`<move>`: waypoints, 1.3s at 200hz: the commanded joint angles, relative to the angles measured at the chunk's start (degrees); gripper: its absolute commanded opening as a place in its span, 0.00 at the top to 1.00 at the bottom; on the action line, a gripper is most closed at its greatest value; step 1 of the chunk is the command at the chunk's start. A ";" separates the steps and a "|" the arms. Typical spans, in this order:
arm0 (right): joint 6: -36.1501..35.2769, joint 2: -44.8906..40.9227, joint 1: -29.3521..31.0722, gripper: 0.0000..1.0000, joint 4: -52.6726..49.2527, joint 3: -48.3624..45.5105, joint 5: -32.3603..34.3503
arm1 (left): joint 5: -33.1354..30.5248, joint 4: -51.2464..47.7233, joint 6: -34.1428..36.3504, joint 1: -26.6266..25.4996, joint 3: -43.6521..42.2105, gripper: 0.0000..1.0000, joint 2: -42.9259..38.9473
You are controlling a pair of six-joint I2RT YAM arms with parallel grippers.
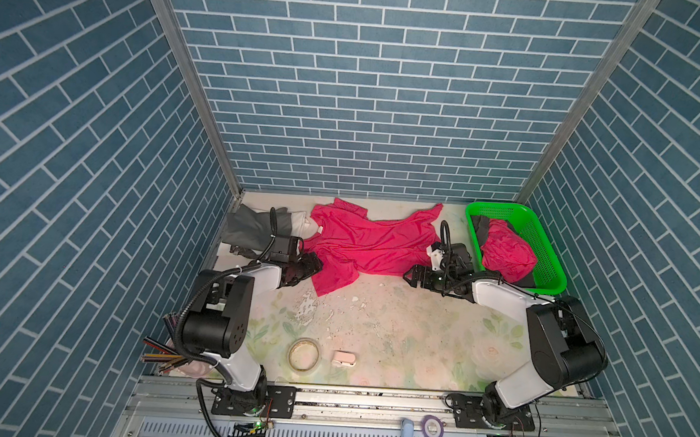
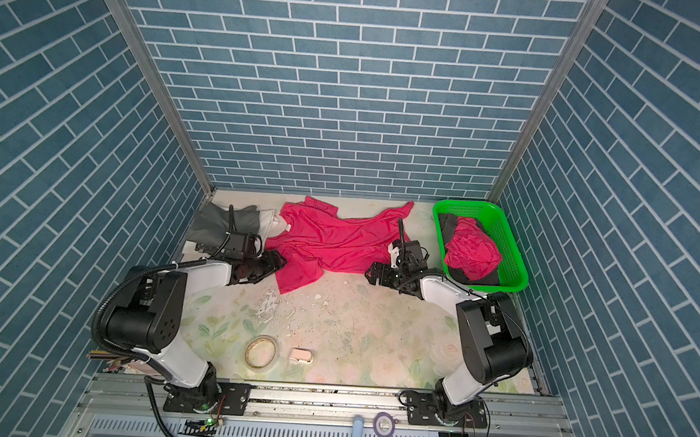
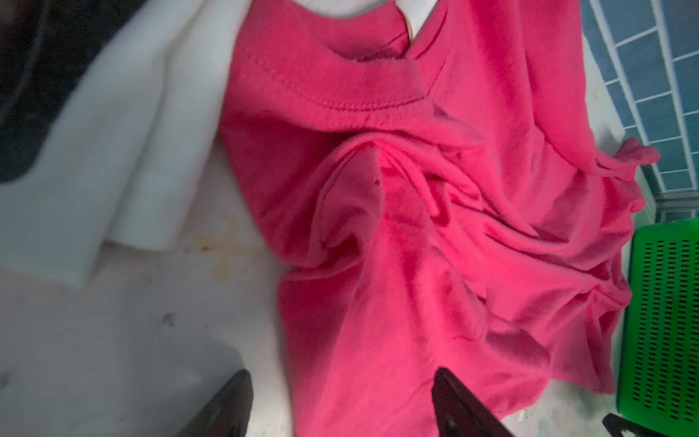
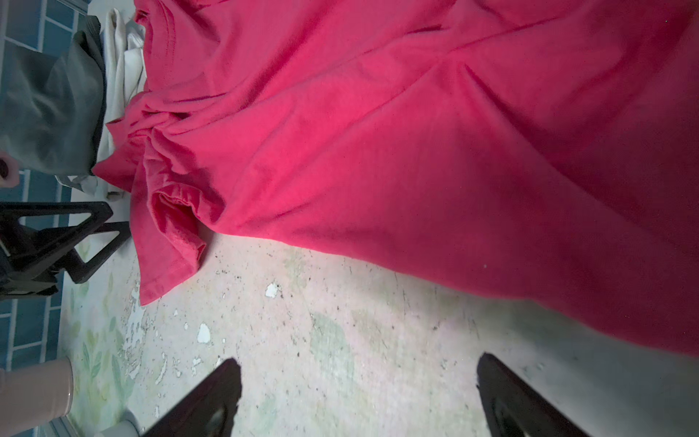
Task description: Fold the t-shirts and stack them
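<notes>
A magenta t-shirt (image 1: 367, 245) is shown spread out, rumpled and unfolded, on the far half of the table (image 1: 396, 326). With the table read as a clock face in both top views, twelve at the back wall, the shirt lies from the centre towards twelve. Its neck opening is turned to nine o'clock, and one sleeve (image 1: 332, 281) trails towards six.

At ten o'clock a white t-shirt (image 1: 300, 220) and a grey t-shirt (image 1: 250, 226) are laid folded, the white one between the grey one and the magenta collar. At two o'clock a green basket (image 1: 547, 240) is placed. In it a crumpled magenta t-shirt (image 1: 506, 254) is heaped on a dark grey t-shirt (image 1: 481, 227).

The left gripper (image 3: 342, 374) is set low at the trailing sleeve. Its jaws are parted, the sleeve cloth lying between them, unclamped.

The right gripper (image 4: 359, 359) is held at the shirt's four o'clock side, just beside the hem. Its jaws are spread wide over bare table, with nothing in them.

Near six o'clock a roll of tape (image 1: 303, 354) and a small pink object (image 1: 344, 358) are seen side by side, well apart from the shirts.
</notes>
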 commanded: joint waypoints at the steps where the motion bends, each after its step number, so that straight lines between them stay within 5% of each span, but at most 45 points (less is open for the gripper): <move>1: 0.75 -1.92 -0.27 0.03 -0.18 -0.96 1.29 | -2.04 -1.18 -0.78 0.08 0.78 0.27 3.04; 46: 0.71 -2.84 -0.93 0.02 -0.16 -1.02 1.51 | -6.75 -3.47 1.62 0.04 2.30 0.44 4.53; 161: 0.99 -4.44 -2.23 0.02 0.11 -1.28 1.17 | -8.88 -0.81 3.21 -1.62 3.05 0.51 8.52; 235: 1.00 -6.01 -3.06 0.02 -0.05 -2.41 0.92 | -10.30 -1.20 4.80 -2.83 1.40 0.87 8.03; 248: 1.11 -6.11 -3.01 0.02 -0.02 -2.25 0.81 | -9.75 -1.29 4.65 -2.91 1.26 1.00 7.30; 260: 1.37 -6.43 -3.03 0.02 -0.26 -2.16 0.72 | -8.85 -1.75 4.47 -2.91 1.41 1.00 6.21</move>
